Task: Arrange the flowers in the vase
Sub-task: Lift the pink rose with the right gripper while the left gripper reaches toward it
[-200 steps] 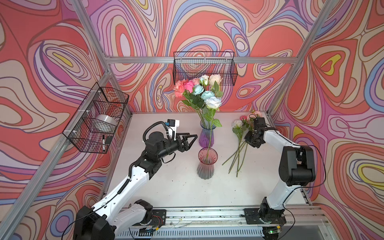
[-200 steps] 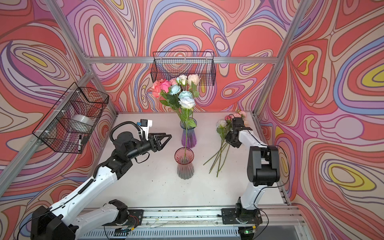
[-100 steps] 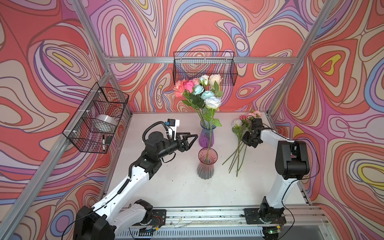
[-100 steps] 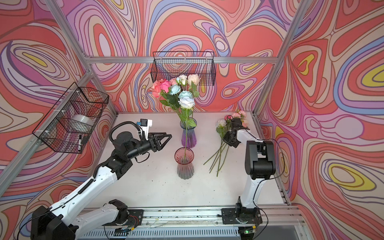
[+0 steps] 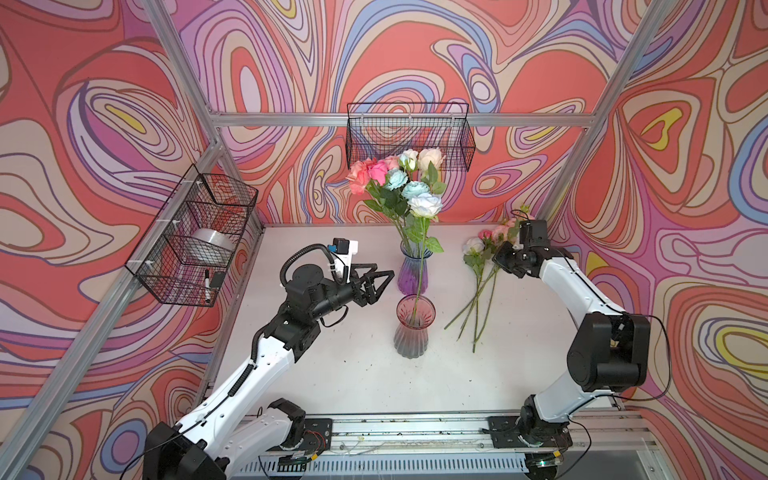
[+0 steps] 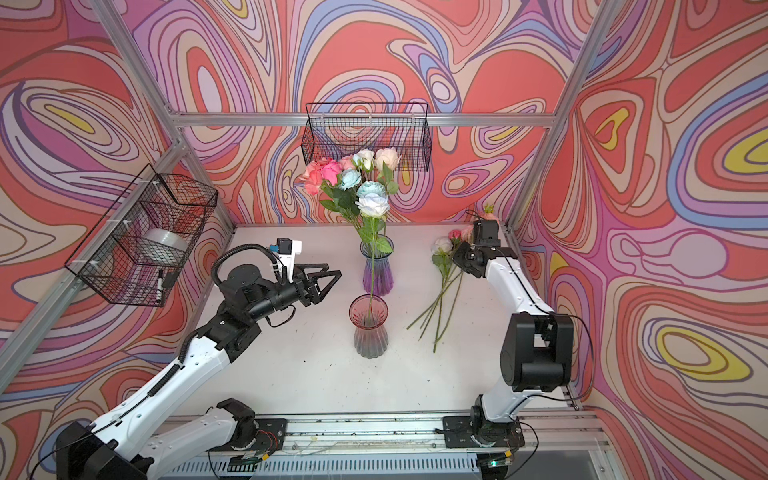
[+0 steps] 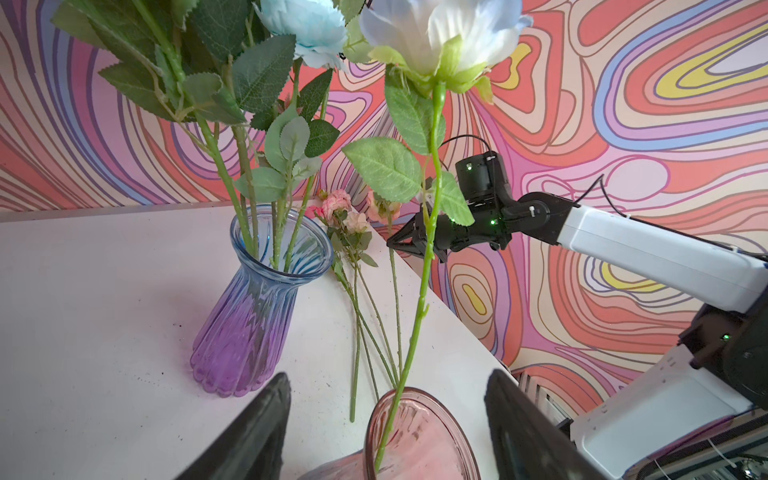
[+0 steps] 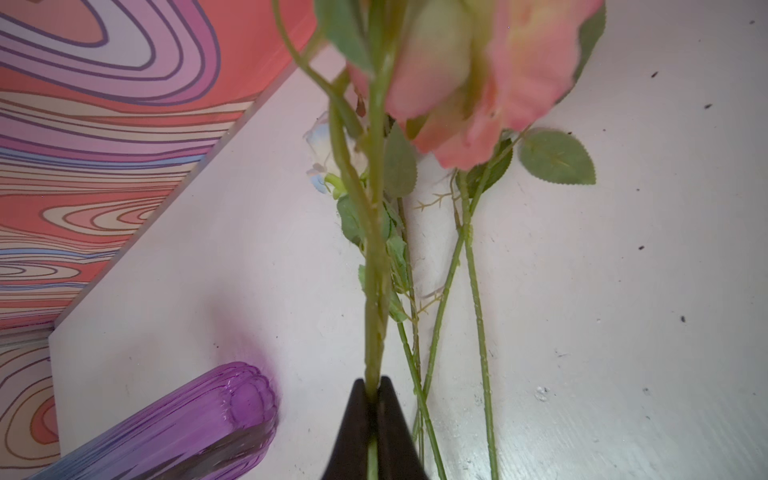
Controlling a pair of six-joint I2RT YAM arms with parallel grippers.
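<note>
The roses [image 5: 417, 189], likely light, with thin springy stems and crushable heads, mostly stand in the purple vase [image 5: 412, 272], one in the pink vase [image 5: 414, 328], others lying on the table [image 5: 332, 374], where the right gripper [image 8: 376, 384] pinches a pink rose [image 8: 519, 83] sensibly by its upper stem; the left gripper [image 5: 382, 286] gapes wide.

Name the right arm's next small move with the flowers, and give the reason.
Probably a short straight lift. The right gripper is shut on one rose stem, while the other loose stems lie close beside it on the table. Raising it first should free its leaves from them before it swings toward the pink vase.
</note>
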